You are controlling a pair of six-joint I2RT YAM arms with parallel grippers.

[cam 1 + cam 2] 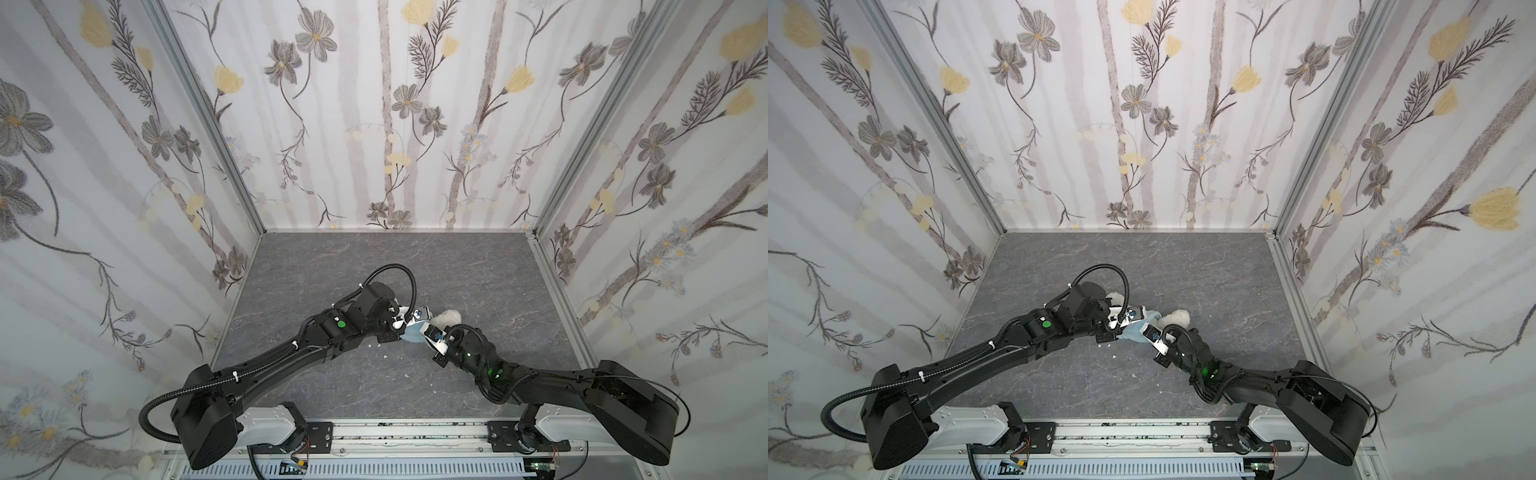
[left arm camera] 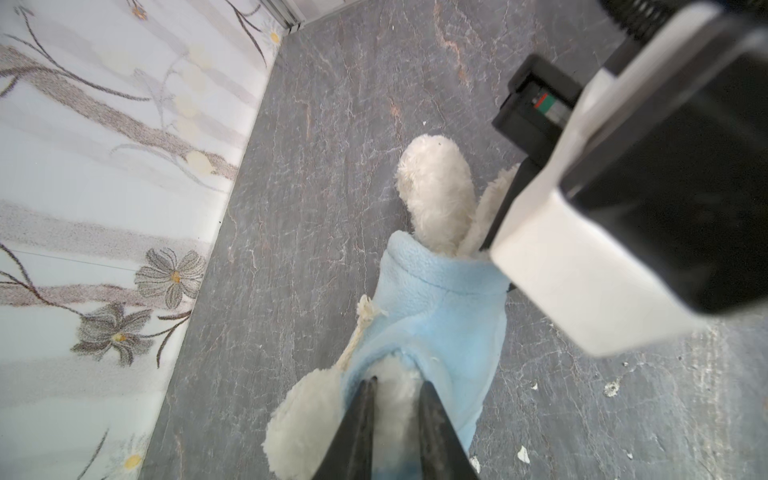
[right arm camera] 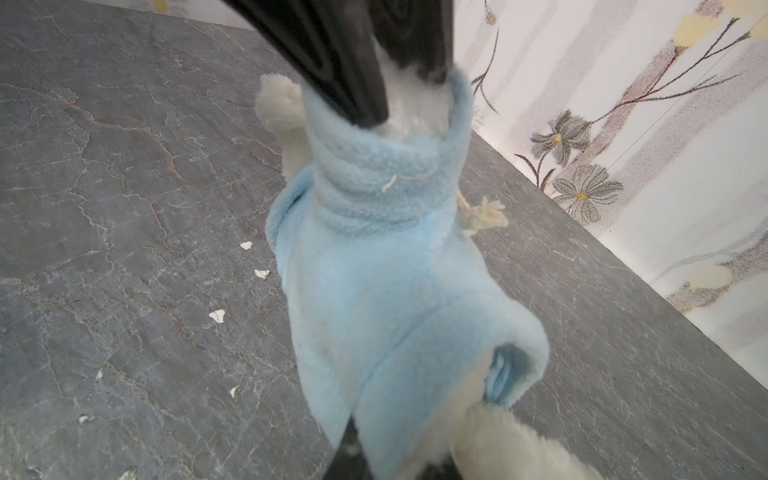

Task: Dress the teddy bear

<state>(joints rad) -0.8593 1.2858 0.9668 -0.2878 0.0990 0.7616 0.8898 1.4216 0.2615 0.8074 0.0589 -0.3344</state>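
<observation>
A: Subject first. Where is the teddy bear (image 1: pixel 448 318)?

B: Near the middle of the grey table (image 1: pixel 374 257), a little toward the near edge, between the 2 grippers. In both top views a tuft of white fluff shows just beyond the right gripper. Cannot tell whether the bear rests on the surface or hangs clear of it.

A: Clothing?

B: A light-blue hoodie (image 3: pixel 386 291) wraps the torso. In the left wrist view, 2 white limbs stick out of 1 opening, side by side. Another fluffy lobe bulges beside the opposite opening. The face is not in view.

A: Left gripper (image 2: pixel 397 395)?

B: Fingers narrow but not touching, open around the white fur that fills the hoodie's opening. The right wrist view agrees: both black tips sit inside the hemmed blue edge with fur between them.

A: Right gripper (image 3: pixel 390 457)?

B: Fingers pressed together at the other end of the garment. Blue fleece runs down between the dark fingers. Cannot tell whether fur is caught there too.

A: Surroundings?

B: A cream drawstring (image 3: pixel 484 216) with a frayed end hangs off the hoodie's side. Small white flakes (image 3: pixel 217 316) lie scattered on the table near the bear. Floral walls (image 1: pixel 124 166) enclose 3 sides.
</observation>
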